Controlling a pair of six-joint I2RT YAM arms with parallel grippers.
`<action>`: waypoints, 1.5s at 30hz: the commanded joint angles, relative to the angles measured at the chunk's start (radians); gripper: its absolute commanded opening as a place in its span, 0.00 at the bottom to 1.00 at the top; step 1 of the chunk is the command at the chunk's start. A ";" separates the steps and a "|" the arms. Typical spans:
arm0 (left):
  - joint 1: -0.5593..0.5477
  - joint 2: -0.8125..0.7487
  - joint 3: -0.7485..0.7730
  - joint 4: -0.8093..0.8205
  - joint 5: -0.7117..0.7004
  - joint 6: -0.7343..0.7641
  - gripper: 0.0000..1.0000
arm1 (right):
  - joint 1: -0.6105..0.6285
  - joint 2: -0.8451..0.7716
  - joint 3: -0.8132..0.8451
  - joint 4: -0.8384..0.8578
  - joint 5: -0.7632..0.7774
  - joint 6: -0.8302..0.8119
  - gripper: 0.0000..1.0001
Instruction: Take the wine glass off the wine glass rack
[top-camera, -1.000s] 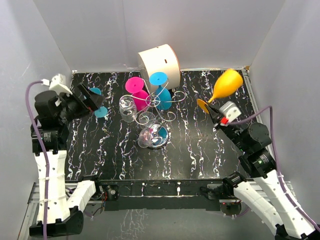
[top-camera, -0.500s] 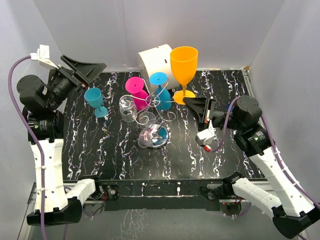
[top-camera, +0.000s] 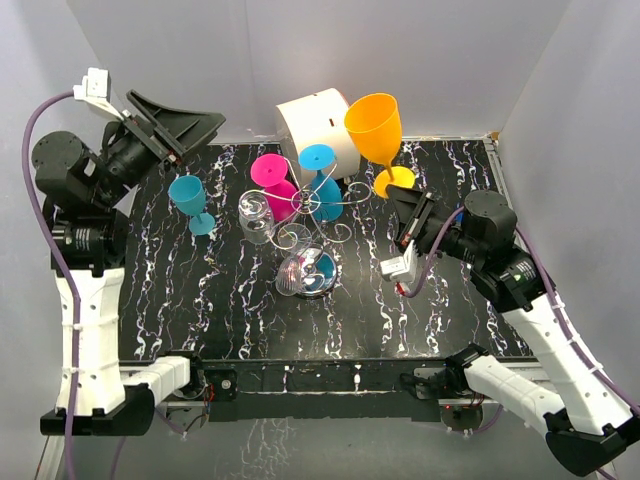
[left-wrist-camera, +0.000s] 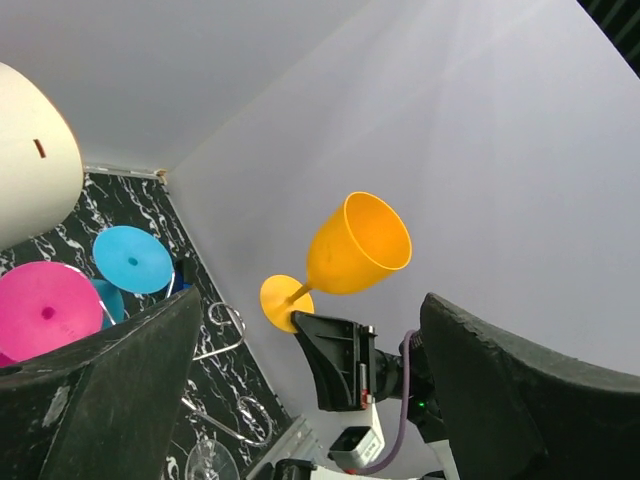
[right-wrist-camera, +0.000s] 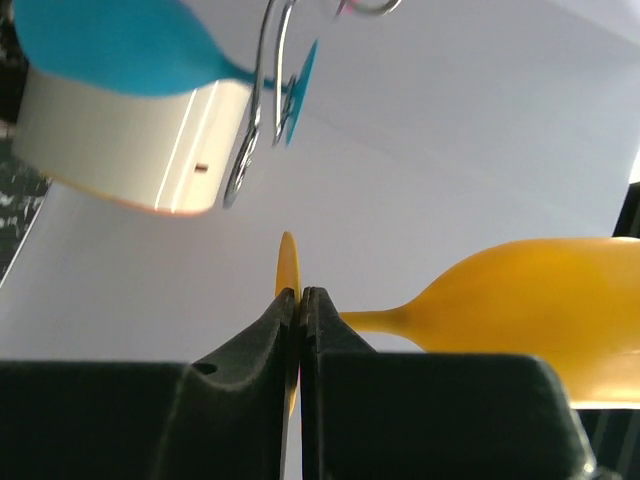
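The silver wire rack (top-camera: 305, 225) stands mid-table on its round chrome base (top-camera: 318, 272). A pink glass (top-camera: 272, 180), a blue glass (top-camera: 320, 180) and two clear glasses (top-camera: 255, 215) hang on it. My right gripper (top-camera: 402, 200) is shut on the foot of an orange wine glass (top-camera: 375, 128) and holds it in the air, right of the rack, bowl up and tilted. The wrist view shows the pads pinching the orange foot (right-wrist-camera: 288, 285). My left gripper (top-camera: 190, 125) is open and empty, raised at the far left; through it I see the orange glass (left-wrist-camera: 355, 245).
A white cylindrical drum (top-camera: 318, 125) lies at the back behind the rack. A teal glass (top-camera: 190, 200) stands upright on the black marbled table (top-camera: 240, 320) at the left. White walls close in the back and both sides.
My right gripper has swung the orange glass from lying at the far right to upright near the rack, now tilting it and shifting right. My left arm has risen away from the teal glass.
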 joint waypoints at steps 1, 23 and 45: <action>-0.066 0.080 0.122 -0.124 -0.042 0.091 0.87 | 0.002 -0.041 0.011 -0.057 0.174 -0.150 0.00; -0.726 0.651 0.789 -0.515 -0.560 0.458 0.71 | 0.013 -0.047 -0.012 -0.120 0.258 -0.187 0.00; -0.758 0.689 0.763 -0.501 -0.535 0.394 0.52 | 0.030 -0.072 -0.034 -0.053 0.238 -0.238 0.00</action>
